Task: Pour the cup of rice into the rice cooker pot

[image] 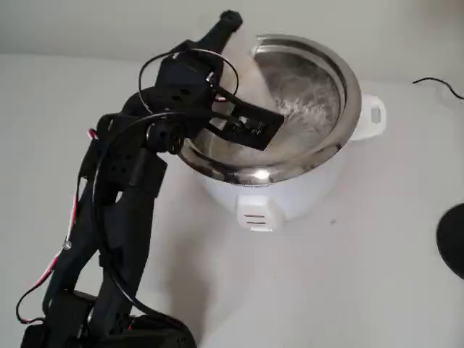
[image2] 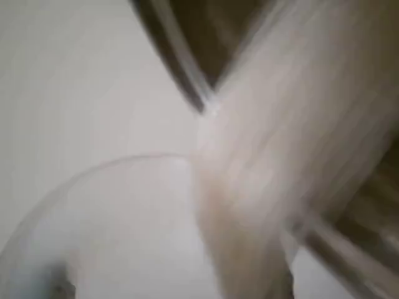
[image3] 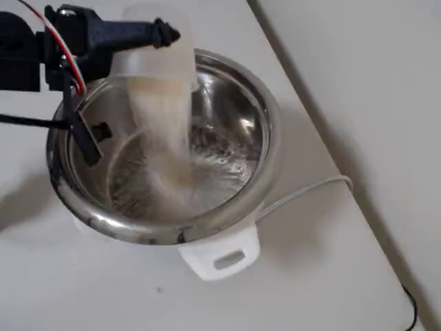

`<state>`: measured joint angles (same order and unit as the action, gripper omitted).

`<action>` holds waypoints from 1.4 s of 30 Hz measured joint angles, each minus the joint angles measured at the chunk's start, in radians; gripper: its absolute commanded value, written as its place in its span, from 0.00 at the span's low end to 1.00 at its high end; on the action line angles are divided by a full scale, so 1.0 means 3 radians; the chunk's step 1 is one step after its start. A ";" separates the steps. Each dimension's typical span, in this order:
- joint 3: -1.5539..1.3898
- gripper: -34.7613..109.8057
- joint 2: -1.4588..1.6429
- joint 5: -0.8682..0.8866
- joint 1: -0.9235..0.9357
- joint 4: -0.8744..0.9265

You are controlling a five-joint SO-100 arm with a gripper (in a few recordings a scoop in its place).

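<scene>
My black gripper (image: pixel 238 52) is shut on the cup (image: pixel 248 67), a small translucent whitish cup held tilted over the far-left rim of the rice cooker pot (image: pixel 349 81). In the overhead view the gripper (image3: pixel 148 43) clamps the cup (image3: pixel 157 52) at the pot's upper left, and rice (image3: pixel 164 131) falls in a pale blurred stream into the shiny steel pot (image3: pixel 270 141). White grains (image: pixel 304 109) lie on the pot's bottom. The wrist view is blurred: the cup's rim (image2: pixel 93 180) curves at lower left, the rice stream (image2: pixel 262 162) runs across, and the pot's rim (image2: pixel 177 65) sits above.
The pot sits in a white cooker body (image: pixel 297 192) with a front switch (image: pixel 257 217) and side handle (image3: pixel 220 258). A white cord (image3: pixel 303 193) trails right. The table edge (image3: pixel 331 158) runs diagonally close to the cooker. A dark round object (image: pixel 453 239) lies at the right edge.
</scene>
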<state>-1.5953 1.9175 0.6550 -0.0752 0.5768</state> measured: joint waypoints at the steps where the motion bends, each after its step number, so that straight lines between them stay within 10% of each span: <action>1: 0.0000 0.33 0.0005 0.0036 0.0000 0.0000; 10: 0.0000 0.33 0.0005 -0.0470 -0.0051 -0.0066; 33: -0.0404 0.34 0.0721 -0.5221 -0.1498 0.0348; 42: -0.3042 0.36 0.1677 -0.6202 -0.1856 -0.1355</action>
<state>-2.5081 2.4206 -1.2057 -0.6320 0.1703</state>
